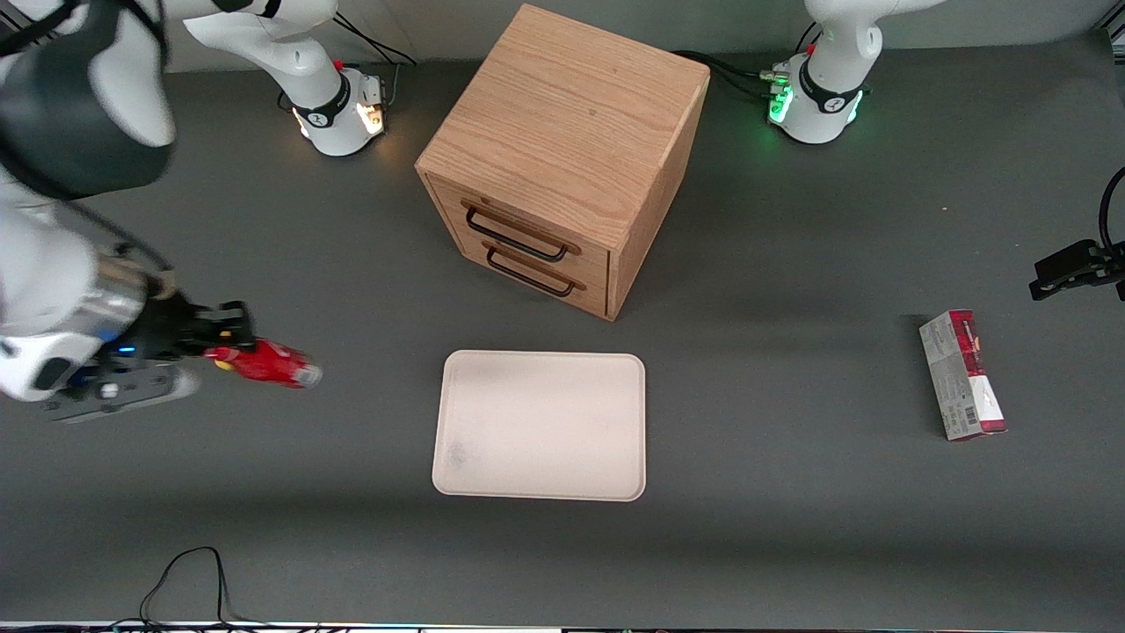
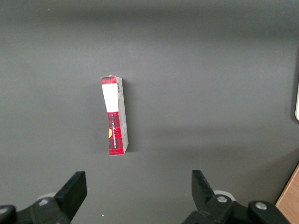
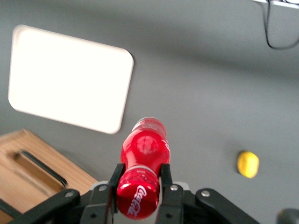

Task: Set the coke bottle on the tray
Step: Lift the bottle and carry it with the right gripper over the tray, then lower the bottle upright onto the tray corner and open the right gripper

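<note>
Jaws: the right arm's gripper hung above the surface at the working arm's end, closed on the coke bottle near its cap end; in the wrist view the fingers pressed on either side of it.
Coke bottle: held roughly upright off the surface, silvery base pointing down, well apart from the tray.
Tray: cream, flat on the surface mid-table, nothing on it.
Cabinet: wooden, two dark handles, farther from the front camera than the tray, set at an angle.
Carton: red and grey, lying flat toward the parked arm's end.
Yellow object: small, on the surface, seen whole only from the right wrist.
Surface: dark grey, matte, with a black cable looping at its near edge.
</note>
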